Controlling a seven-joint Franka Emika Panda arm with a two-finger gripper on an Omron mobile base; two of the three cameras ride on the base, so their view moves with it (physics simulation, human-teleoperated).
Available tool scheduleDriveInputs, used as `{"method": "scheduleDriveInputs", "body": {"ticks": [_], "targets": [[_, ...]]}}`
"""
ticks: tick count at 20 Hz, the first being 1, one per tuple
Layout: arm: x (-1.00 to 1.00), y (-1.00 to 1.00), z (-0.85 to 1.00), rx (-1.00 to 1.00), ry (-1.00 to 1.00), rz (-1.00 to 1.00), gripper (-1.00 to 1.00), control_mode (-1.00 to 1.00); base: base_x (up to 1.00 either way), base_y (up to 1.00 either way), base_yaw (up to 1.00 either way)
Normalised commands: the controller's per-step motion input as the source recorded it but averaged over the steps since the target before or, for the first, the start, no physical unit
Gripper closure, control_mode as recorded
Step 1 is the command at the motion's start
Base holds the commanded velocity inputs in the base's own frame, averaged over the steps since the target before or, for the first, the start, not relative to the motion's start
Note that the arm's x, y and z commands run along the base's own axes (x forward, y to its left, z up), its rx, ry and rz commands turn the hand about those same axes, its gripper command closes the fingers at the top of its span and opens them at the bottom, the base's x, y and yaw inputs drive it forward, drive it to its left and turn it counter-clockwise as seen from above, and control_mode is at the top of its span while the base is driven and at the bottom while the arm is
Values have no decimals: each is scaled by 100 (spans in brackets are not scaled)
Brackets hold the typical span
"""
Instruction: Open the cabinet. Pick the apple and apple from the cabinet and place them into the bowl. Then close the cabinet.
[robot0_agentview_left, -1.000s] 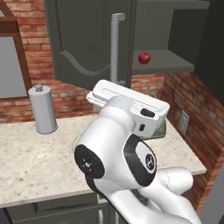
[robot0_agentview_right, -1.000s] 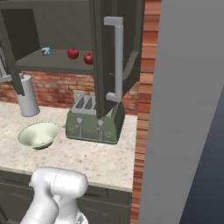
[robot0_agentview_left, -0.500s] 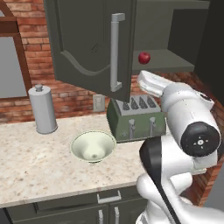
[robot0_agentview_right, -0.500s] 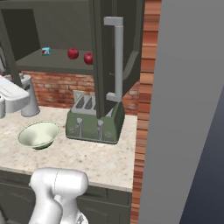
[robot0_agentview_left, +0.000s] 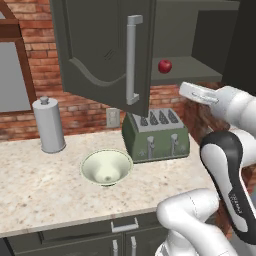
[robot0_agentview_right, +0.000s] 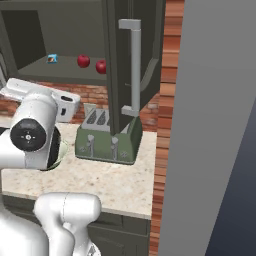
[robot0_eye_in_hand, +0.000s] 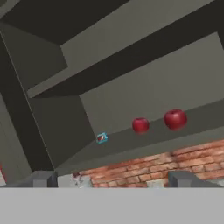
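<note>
Flat, even rendered light, no glare; cabinet (robot0_agentview_left: 105, 50) interior dim and shadowed; hand view soft and slightly blurry.

No text or label can be read anywhere.

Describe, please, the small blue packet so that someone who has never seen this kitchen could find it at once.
Look into the open dark grey wall cabinet above the green toaster. On its shelf lie two red apples, and the blue packet sits beside them, nearer the back corner. It is the one flat, blue, angular thing there.
</note>
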Motion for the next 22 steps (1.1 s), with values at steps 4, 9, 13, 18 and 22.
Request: {"method": "scheduleDriveInputs", "body": {"ticks": [4,9,13,18,22], "targets": [[80,24,-6,0,0,38,-100,-100,0,0,0],[60,94,-3,-8,0,19,-100,-100,0,0,0],[53,64,-4,-3,0,3,-100,-100,0,0,0],[36,45,-2,-3,1,0,-100,-100,0,0,0],[14,100,-10,-17,0,4,-100,-100,0,0,0]]}}
